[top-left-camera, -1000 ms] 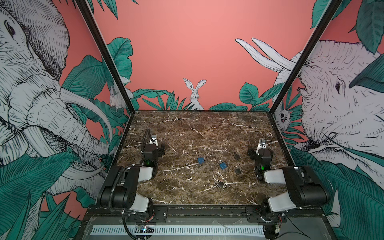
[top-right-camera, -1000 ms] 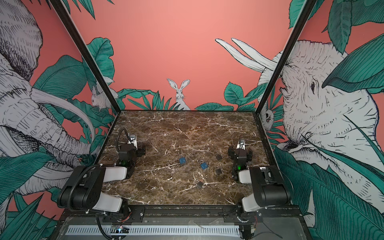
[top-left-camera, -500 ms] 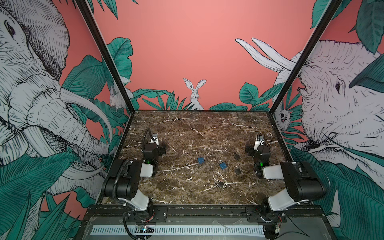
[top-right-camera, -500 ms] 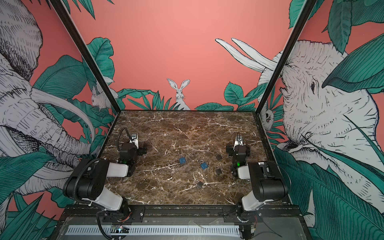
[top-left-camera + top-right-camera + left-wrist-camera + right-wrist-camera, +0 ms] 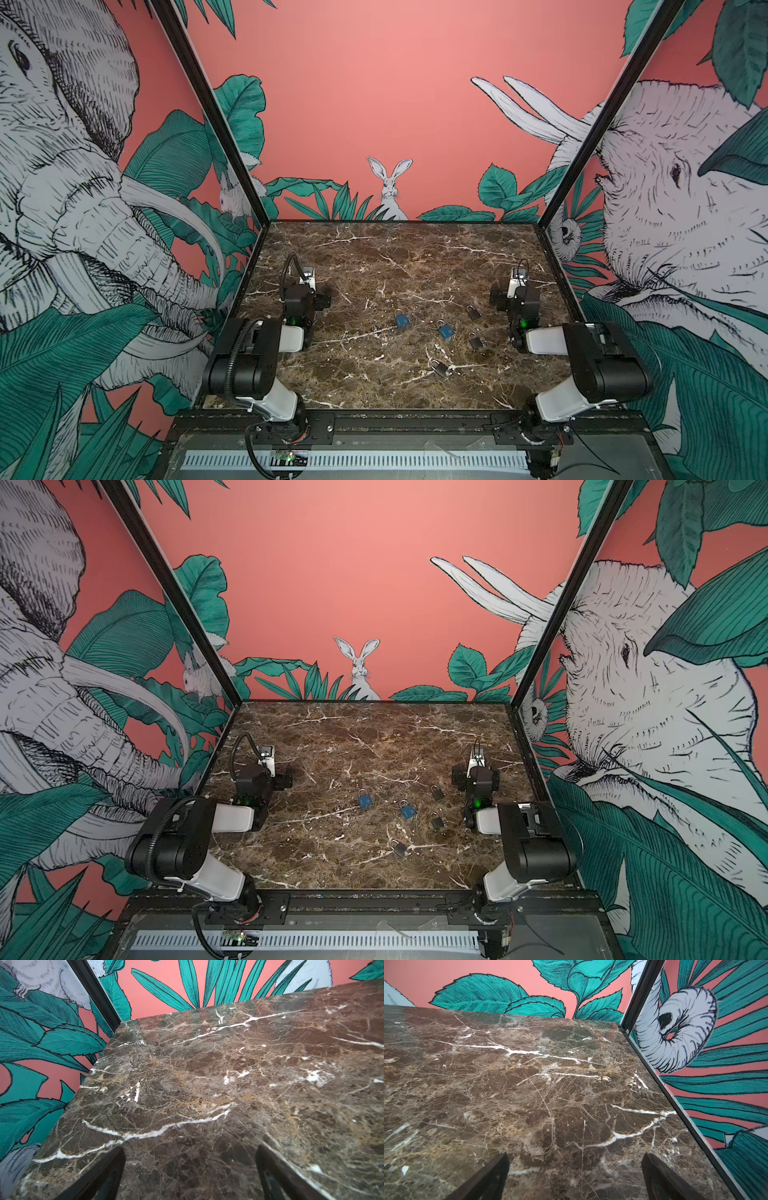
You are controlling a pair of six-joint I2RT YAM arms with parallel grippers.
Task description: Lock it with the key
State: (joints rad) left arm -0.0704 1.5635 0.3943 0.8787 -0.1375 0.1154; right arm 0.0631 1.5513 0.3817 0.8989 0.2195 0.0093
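Note:
Several small padlocks lie right of the table's middle. Two are blue [image 5: 402, 321] [image 5: 446, 331], and dark ones lie near them [image 5: 473, 312] [image 5: 476, 341] [image 5: 439, 368]. Both top views show them; neither wrist view does. I cannot make out a key in any view. My left gripper [image 5: 191, 1148] is open over bare marble near the left wall, its wrist [image 5: 300, 301] well left of the padlocks. My right gripper [image 5: 576, 1155] is open too, with only marble between its fingers. Its wrist [image 5: 519, 297] hangs just right of the dark padlocks.
The brown marble table [image 5: 399, 257] is walled by printed panels at the left, back and right, with black corner posts [image 5: 216, 124] [image 5: 598, 120]. A black rail [image 5: 407, 419] runs along the front edge, where both arm bases are mounted.
Both arms have risen a little at the elbow and reached slightly farther back. The right wrist has also shifted a bit back. The padlocks have not moved.

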